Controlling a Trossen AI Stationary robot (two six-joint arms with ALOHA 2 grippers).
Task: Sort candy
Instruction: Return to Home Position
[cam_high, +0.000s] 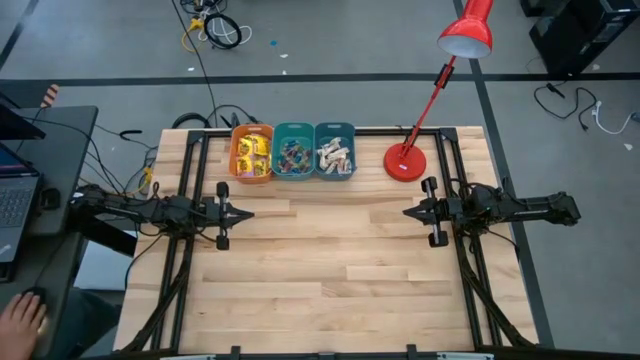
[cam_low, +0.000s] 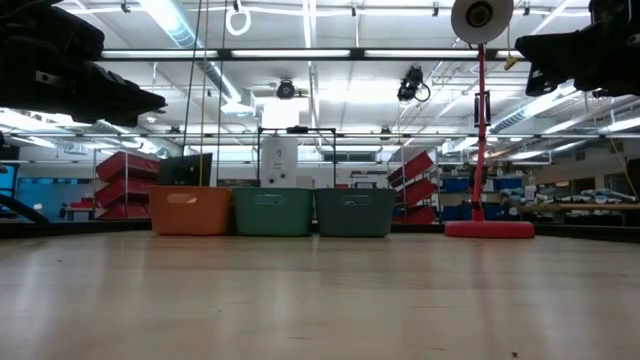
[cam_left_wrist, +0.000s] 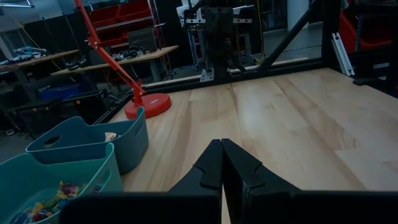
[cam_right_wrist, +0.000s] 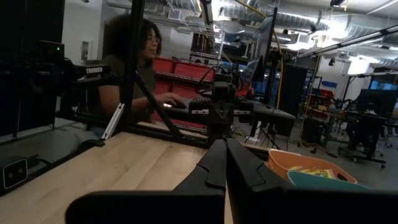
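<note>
- The candy is lying in three bins that are standing in a touching row. They are out beyond both end effectors' tips, toward the far edge of the table (cam_high: 330, 280), and nearer the left one.
- Yellow packets (cam_high: 250, 155) are filling the orange bin (cam_high: 236, 140). Small coloured pieces (cam_high: 292, 155) are sitting in the green bin (cam_high: 277, 133), and pale sticks (cam_high: 334, 155) in the blue bin (cam_high: 350, 135).
- The left end effector (cam_high: 248, 213) is hanging above the wood, clenched on nothing. The orange bin is the one nearest its tip.
- The right end effector (cam_high: 407, 211) is pointing back at it across the table, also clenched and empty. It is well apart from the bins, with the base of a red lamp (cam_high: 405, 161) near its tip.
- You are probably dealing with very light, crinkly candy whose wrappers are giving and sliding under pressure.
  - Pinch a packet across its flat middle.
  - Pinch a stick across its narrow width at mid-length.
  - Take the tiny pieces singly from above, closing gently.
- The bins are looking stiff and light, so they are likely to skate on the wood. Take one by its wall at the rim.
- The table is showing smooth pale planks with no loose candy around either end effector, so the sorting is looking finished.
- Behind the left end effector's arm, a person (cam_right_wrist: 134, 62) is sitting at a desk with a laptop (cam_high: 15, 195), one hand (cam_high: 22, 320) beside it. Cables are trailing on the floor beyond the bins.
</note>
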